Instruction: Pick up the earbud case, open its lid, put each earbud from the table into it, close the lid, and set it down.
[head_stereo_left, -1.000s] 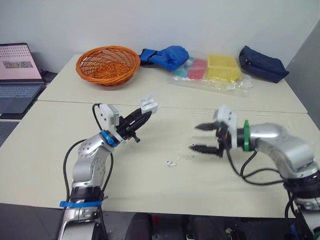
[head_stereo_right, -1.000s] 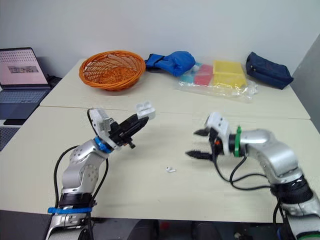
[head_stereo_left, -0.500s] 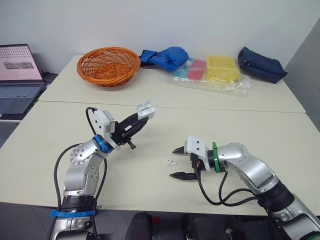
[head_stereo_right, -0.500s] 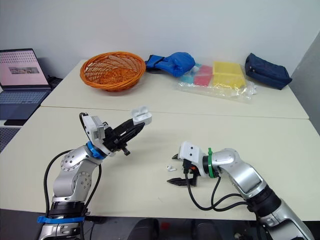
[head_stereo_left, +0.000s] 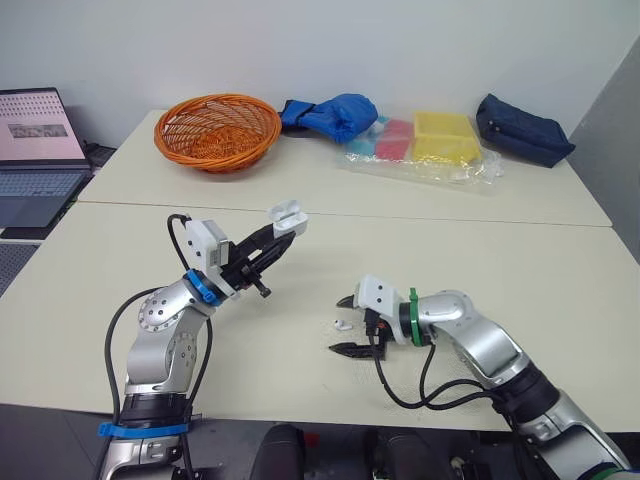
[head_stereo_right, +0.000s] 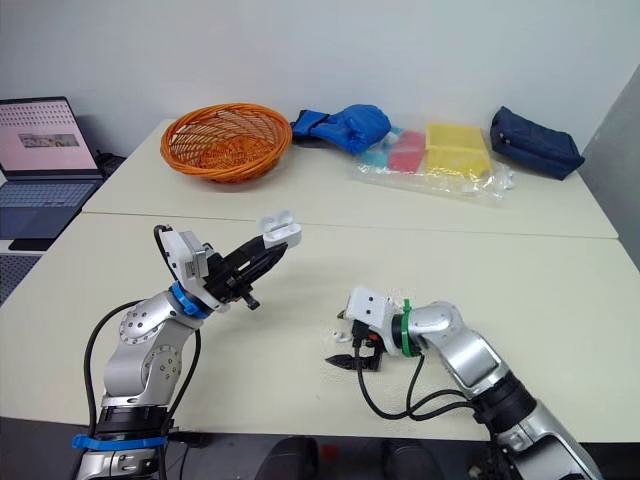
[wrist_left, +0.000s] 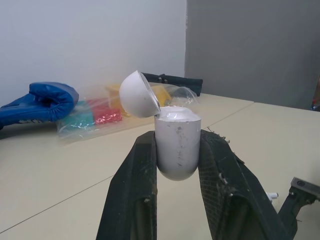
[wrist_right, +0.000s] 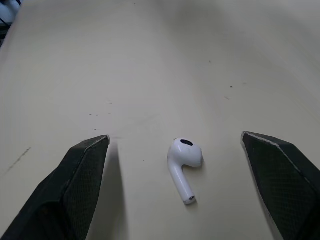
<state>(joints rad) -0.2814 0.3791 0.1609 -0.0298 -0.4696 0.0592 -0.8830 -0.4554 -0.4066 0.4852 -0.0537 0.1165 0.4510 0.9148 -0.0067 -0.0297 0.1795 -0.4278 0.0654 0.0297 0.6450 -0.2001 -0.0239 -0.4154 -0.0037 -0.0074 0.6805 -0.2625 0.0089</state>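
Stretching pale and wide, the surface (head_stereo_left: 450, 230) has the left fingers (wrist_left: 137, 190) raised above its left half, pinching the earbud case (wrist_left: 177, 145) by its body, with its lid (wrist_left: 137, 95) hinged open. Toward the front edge, the right fingers (wrist_right: 75, 180) are spread wide, low over the surface, on either side of one earbud (wrist_right: 184, 159), which lies flat between them, untouched.

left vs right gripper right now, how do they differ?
The left gripper is shut on the earbud case, whose lid is open; the right gripper is open and holds nothing.
The left gripper is raised above the table; the right gripper is low at the table.
The right fingers stand either side of the earbud without touching it; the left fingers press the case's sides.
Shared: two black fingers each.
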